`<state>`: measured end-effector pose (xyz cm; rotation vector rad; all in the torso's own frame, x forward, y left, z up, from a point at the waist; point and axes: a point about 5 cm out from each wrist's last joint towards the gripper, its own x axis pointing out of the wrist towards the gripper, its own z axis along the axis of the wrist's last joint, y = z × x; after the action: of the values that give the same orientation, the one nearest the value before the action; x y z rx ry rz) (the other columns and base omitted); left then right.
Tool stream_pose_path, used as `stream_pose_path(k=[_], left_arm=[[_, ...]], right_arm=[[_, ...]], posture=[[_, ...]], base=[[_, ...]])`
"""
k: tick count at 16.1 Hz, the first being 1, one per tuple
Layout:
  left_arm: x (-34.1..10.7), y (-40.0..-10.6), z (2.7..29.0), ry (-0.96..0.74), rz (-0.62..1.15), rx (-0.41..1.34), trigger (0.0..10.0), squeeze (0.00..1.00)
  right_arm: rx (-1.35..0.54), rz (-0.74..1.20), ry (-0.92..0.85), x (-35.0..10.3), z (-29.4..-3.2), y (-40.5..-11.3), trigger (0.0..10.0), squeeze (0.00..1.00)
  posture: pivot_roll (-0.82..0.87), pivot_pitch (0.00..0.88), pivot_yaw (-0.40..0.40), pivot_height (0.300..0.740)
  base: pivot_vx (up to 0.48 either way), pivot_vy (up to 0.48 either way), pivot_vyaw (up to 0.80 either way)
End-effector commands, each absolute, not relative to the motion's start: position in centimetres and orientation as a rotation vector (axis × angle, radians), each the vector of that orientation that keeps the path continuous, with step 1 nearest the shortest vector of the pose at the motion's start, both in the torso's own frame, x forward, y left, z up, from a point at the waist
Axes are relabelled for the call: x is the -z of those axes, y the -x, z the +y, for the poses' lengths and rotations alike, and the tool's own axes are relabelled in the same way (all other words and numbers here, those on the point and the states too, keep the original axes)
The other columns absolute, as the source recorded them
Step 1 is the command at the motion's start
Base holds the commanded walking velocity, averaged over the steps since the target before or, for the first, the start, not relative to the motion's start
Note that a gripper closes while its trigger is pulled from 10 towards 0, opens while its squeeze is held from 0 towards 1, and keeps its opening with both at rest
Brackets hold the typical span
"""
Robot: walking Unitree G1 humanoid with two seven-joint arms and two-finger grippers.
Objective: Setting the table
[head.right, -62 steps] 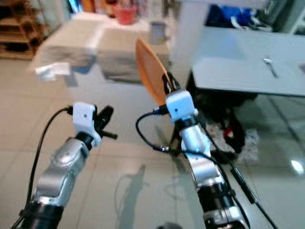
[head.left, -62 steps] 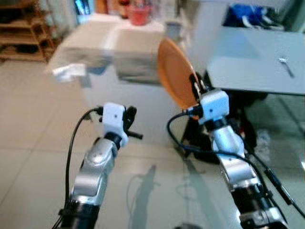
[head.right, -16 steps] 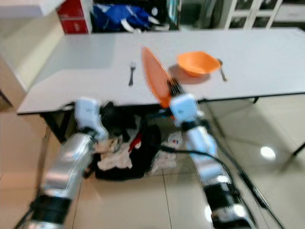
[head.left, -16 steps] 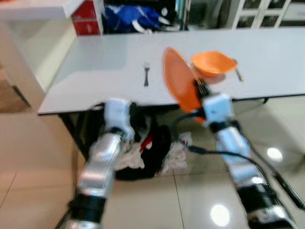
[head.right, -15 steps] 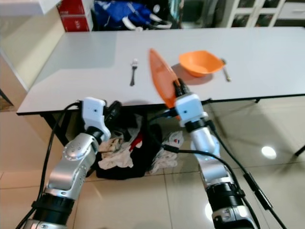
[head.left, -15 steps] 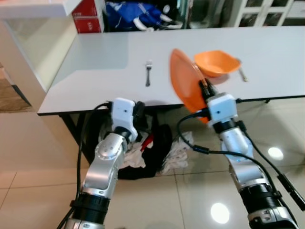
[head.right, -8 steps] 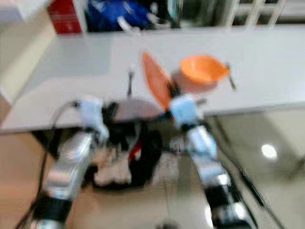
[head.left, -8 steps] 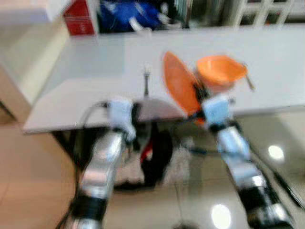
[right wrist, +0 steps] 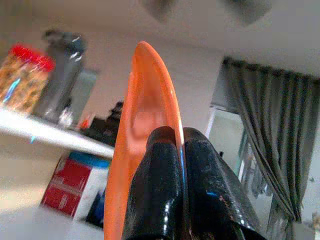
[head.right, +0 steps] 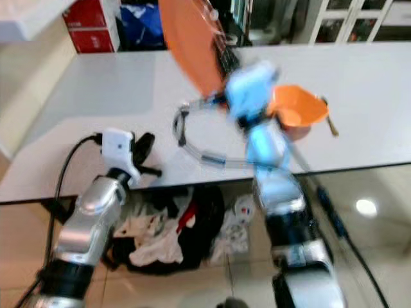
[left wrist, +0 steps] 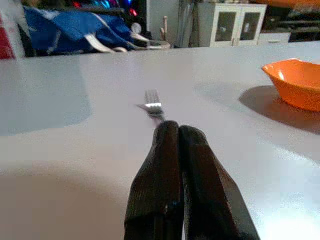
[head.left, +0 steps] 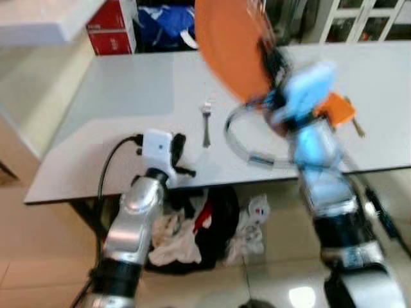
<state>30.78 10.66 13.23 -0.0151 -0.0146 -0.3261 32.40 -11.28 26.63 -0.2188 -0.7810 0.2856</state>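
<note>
- Left eye view: the right gripper is raised above the white surface and is clamped on the rim of an orange plate, which is held on edge, tilted, high over the middle of the surface. The arm and plate are blurred.
- Left eye view: a fork lies flat on the surface, just beside the point below the plate. An orange bowl stands on the surface, partly hidden behind the right arm, with a spoon beside it.
- Left eye view: the left gripper is held at the near edge of the surface, apart from the fork. A heap of clothes lies on the floor under the surface.
- Right eye view: the same layout is seen; the plate is above the surface, and the bowl is just beside the right arm. A red box stands behind the far edge.
- Left wrist view: the fingers of the left gripper are pressed together with nothing between them. The fork lies just beyond the fingertips, and the bowl stands well apart from it.
- Right wrist view: the two fingers of the right gripper are closed on the plate, one on each face, with the rim seen edge-on.
</note>
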Motion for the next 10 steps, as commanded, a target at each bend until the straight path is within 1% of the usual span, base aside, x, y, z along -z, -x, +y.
stream_pose_path(k=[1,2,4,6,8,10], left_arm=[[-13.6,-30.9,11.0,0.003,-0.028,0.318,10.0,0.00],[-13.6,-31.0,10.9,0.002,-0.028,0.318,10.0,0.00],[-13.7,-30.9,11.1,0.002,-0.027,0.315,10.0,0.00],[-13.7,-30.8,11.3,-0.004,-0.026,0.312,10.0,0.00],[-13.7,-30.7,11.5,-0.009,-0.025,0.306,10.0,0.00],[-13.8,-30.5,11.5,-0.008,-0.024,0.298,10.0,0.00]], right_arm=[[-0.286,-0.749,0.143,-27.0,-11.5,-33.0,0.0,0.00],[-0.243,-0.638,0.003,-26.2,-12.5,-34.5,0.0,0.00],[-0.190,-0.540,-0.111,-25.2,-13.5,-35.7,0.0,0.00],[-0.138,-0.428,-0.286,-24.0,-14.4,-37.0,0.0,0.00],[-0.111,-0.370,-0.410,-23.4,-14.8,-37.8,0.0,0.00],[-0.105,-0.316,-0.496,-22.7,-15.2,-38.5,0.0,0.00]], posture=[[-0.08,0.000,0.028,0.736],[-0.07,0.000,0.028,0.736],[-0.06,0.000,0.030,0.736],[-0.05,0.000,0.032,0.736],[-0.04,0.000,0.028,0.736],[-0.04,0.000,0.023,0.736]], base=[[0.000,0.000,0.00],[0.000,0.000,0.00],[0.000,0.000,0.00],[0.000,0.000,0.00],[0.000,0.000,0.00],[0.000,0.000,0.00]])
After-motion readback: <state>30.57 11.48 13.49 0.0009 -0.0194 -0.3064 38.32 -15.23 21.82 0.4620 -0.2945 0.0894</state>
